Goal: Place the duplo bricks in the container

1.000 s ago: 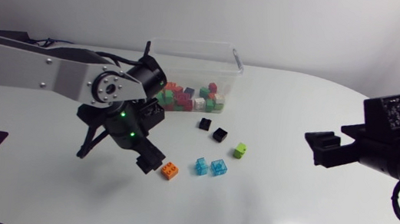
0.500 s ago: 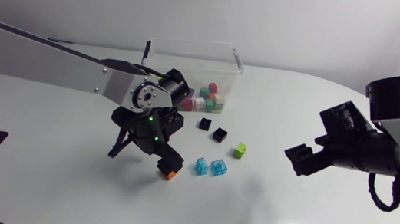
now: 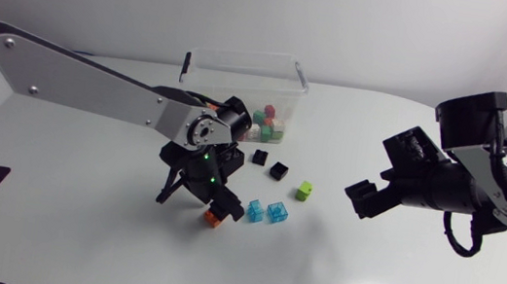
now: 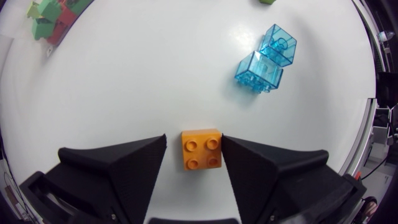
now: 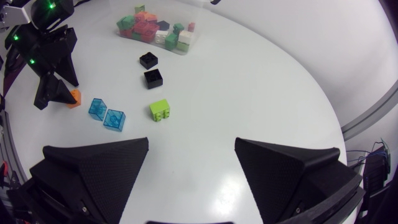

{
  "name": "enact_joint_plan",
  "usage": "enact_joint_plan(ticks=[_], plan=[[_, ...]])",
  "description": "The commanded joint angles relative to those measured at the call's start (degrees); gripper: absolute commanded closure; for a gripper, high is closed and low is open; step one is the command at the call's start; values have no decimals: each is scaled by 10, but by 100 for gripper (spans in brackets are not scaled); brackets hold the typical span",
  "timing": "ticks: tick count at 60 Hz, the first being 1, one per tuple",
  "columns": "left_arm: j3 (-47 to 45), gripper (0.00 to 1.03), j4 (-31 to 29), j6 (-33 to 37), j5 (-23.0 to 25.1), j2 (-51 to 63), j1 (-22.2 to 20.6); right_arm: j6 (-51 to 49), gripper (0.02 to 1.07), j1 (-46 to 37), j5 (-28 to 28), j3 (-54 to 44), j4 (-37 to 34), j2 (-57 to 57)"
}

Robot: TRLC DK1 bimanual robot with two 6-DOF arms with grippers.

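Left wrist view: the left gripper (image 4: 194, 139) stands released, the orange brick (image 4: 202, 149) between its fingers, a gap on one side. The right gripper (image 5: 192, 142) is spread wide.

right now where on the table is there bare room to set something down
Bare table lies between the green brick and the right tool, and all along the near side past the blue bricks. Crowded: from the container down past the black bricks to the left tool, open around the orange brick.
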Motion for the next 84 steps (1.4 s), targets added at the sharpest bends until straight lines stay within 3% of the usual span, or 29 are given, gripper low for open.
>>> enact_joint_plan(ticks=[1,20,43,65,84], plan=[[-5,61,3,-14,5,17,-2,-4,7,7,-3,15,5,18],[-3,74,-18,-14,7,27,-5,-3,7,14,-3,32,21,68],[9,74,-50,28,7,-69,21,-62,7,70,-39,99,-5,190],[29,74,-29,59,15,-186,45,-166,7,52,-62,240,-110,338],[82,74,18,73,30,-198,71,-224,10,45,-70,316,-169,405]])
